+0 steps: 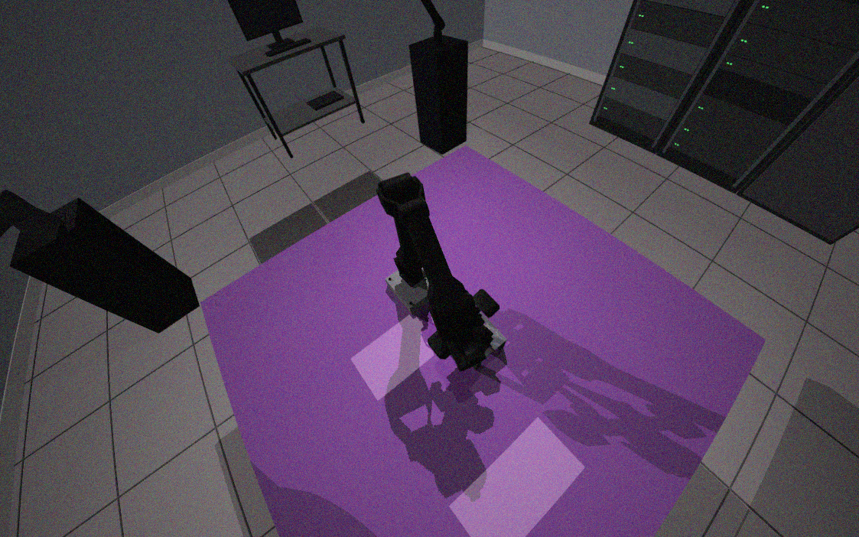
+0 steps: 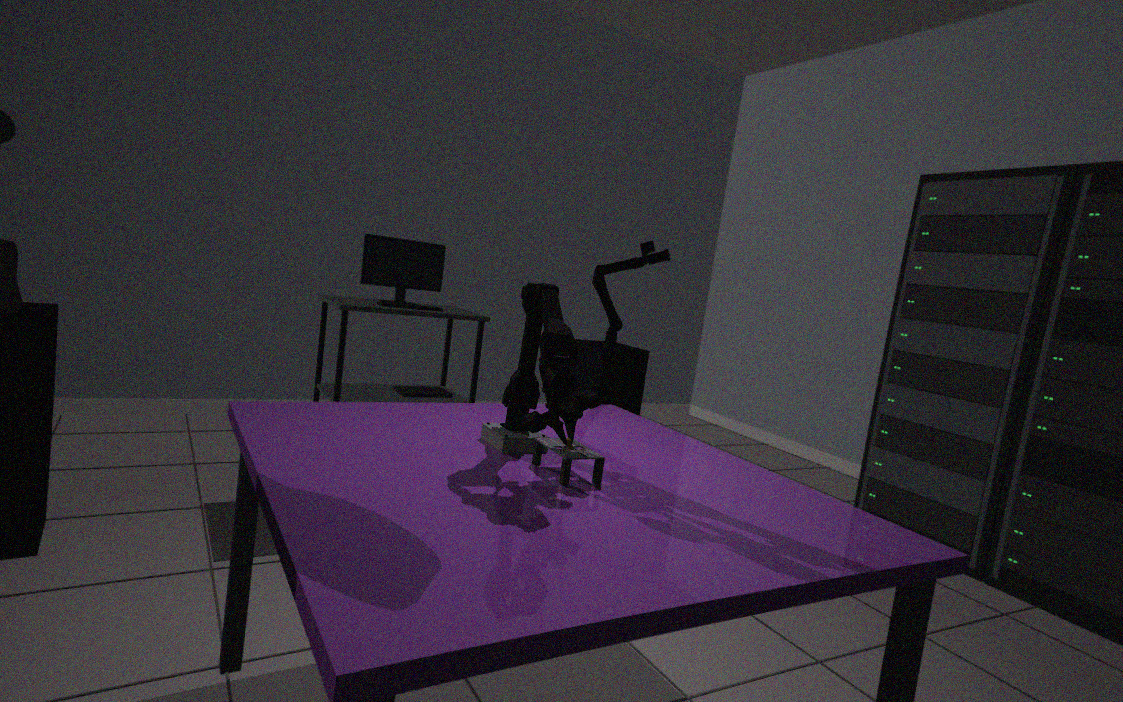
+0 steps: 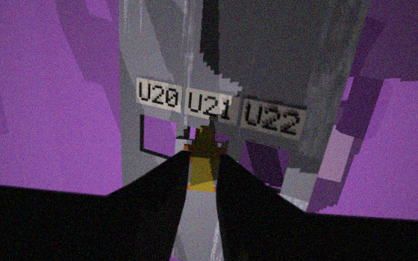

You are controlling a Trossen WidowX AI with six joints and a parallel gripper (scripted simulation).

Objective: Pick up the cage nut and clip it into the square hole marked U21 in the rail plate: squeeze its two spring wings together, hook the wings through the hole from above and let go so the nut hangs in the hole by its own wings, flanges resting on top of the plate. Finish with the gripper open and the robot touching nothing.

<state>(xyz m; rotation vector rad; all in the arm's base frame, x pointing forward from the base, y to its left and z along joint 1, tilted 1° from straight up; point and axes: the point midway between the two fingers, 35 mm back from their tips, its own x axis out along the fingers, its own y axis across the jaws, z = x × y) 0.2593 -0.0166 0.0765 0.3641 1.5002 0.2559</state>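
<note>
The cage nut [image 3: 202, 169], yellow with orange edges, is between my fingertips in the wrist view. My gripper [image 3: 203, 162] [image 2: 569, 444] is shut on it, over the rail plate [image 3: 130, 164] [image 2: 589, 453] [image 1: 497, 332]. The label U21 [image 3: 203, 106] shows just beyond the nut. The nut and fingers cover most of the U21 hole; small purple gaps show past the nut. Whether its wings are inside the hole cannot be told. The U20 hole [image 3: 160, 134] is left of the nut, the U22 hole [image 3: 264, 160] right. In the top view the arm hides the fingertips and nut.
The rail plate stands on short dark legs on the purple table [image 1: 645, 320] [image 2: 687, 593]. A pale block [image 1: 405, 292] [image 2: 504, 438] lies by the arm's base. Dark pedestals [image 1: 442, 96] [image 1: 112, 273] stand beyond the table edges. Server racks [image 2: 966, 349] stand to the right.
</note>
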